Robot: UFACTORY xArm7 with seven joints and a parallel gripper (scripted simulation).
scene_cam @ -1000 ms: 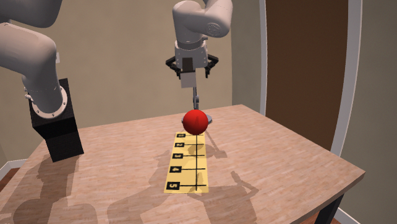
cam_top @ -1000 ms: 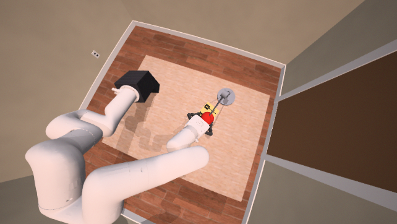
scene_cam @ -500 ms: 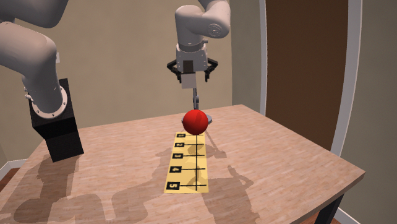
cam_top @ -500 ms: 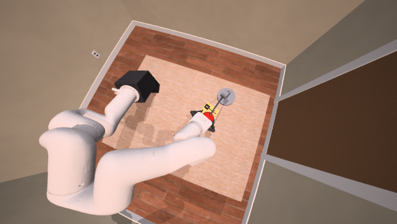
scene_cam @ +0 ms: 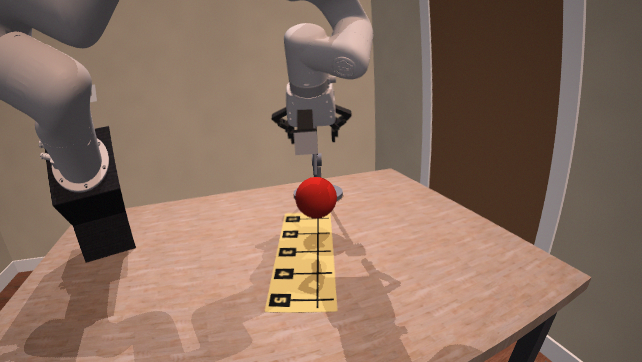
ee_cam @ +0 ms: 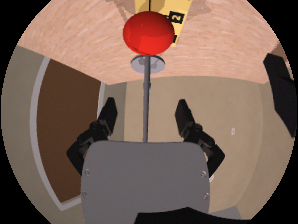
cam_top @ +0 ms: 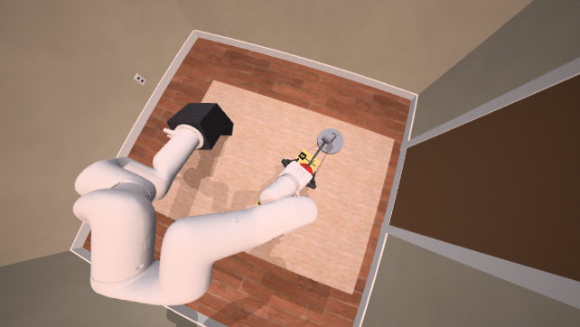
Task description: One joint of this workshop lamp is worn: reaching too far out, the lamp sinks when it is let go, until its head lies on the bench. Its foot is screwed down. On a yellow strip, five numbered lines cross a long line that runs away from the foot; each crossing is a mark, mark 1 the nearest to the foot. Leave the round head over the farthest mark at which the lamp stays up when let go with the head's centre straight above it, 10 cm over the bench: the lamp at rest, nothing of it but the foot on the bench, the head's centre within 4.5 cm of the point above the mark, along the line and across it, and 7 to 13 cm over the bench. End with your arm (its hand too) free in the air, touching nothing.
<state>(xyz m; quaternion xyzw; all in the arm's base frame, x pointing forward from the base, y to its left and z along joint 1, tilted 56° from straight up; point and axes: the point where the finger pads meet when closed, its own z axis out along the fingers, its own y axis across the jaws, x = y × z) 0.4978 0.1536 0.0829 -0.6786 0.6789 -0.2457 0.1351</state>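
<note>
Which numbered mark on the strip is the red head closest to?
Mark 2, near the strip's far end: the head hangs right by it; marks 3 to 5 lie nearer the camera.
</note>
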